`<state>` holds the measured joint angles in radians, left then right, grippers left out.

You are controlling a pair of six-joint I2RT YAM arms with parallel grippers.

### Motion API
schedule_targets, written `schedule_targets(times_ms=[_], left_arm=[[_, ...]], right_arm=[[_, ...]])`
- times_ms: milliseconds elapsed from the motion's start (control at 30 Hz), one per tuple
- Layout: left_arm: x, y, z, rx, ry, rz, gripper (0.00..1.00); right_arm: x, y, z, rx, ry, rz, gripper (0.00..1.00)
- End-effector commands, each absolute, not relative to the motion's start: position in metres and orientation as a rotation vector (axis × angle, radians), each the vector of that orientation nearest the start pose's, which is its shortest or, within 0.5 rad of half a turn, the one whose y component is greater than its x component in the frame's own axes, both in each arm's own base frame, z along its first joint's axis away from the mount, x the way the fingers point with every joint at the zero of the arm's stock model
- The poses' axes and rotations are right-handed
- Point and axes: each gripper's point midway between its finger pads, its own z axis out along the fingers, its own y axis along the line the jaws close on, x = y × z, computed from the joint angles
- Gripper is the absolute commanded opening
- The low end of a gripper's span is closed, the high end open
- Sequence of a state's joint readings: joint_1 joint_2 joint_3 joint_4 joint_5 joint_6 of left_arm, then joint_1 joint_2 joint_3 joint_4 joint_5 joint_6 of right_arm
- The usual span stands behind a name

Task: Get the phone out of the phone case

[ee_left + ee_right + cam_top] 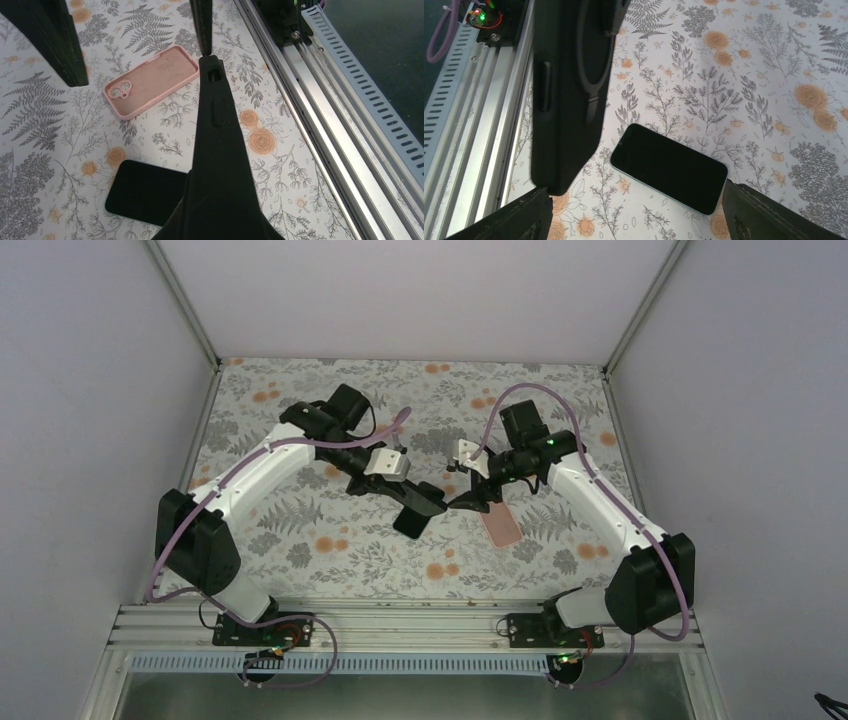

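Case [220,150], black, empty: pinched in closed left claw [425,502]. Right claw [636,215]: jaws wide, gripping nothing, case tip between them. Phone [669,167]: flat on table [749,75], below right claw, long axis slanting across its jaws.

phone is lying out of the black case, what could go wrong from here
1. The black case is held up off the table near the phone. If that grip slips, the case may drop onto the screen.
2. The right gripper hangs open over the phone. If it comes down, a finger could press on or scrape the glass.
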<state>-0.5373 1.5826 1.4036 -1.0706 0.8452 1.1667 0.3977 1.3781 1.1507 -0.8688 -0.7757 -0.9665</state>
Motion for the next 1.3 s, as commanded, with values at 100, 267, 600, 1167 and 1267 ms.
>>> schedule_targets(times_ms=[100,267,600,1167,1267], left_arm=[[0.228,-0.284,0.231,1.9,1.383,-0.923,0.02],[0.228,-0.286,0.232,1.899,1.381,-0.936,0.02],[0.227,-0.285,0.235,1.895,1.379,-0.937,0.02],[0.216,-0.285,0.24,1.893,1.347,-0.988,0.02],[0.213,-0.286,0.243,1.891,1.336,-1.017,0.02]], right_arm=[[0.218,0.231,0.202,-1.705,1.707,0.825,0.86],[0.219,0.231,0.204,-1.693,1.698,0.808,0.86],[0.233,0.239,0.2,-1.674,1.686,0.807,0.85],[0.283,0.235,0.192,-1.584,1.729,0.567,0.82],[0.296,0.236,0.194,-1.55,1.73,0.52,0.8]])
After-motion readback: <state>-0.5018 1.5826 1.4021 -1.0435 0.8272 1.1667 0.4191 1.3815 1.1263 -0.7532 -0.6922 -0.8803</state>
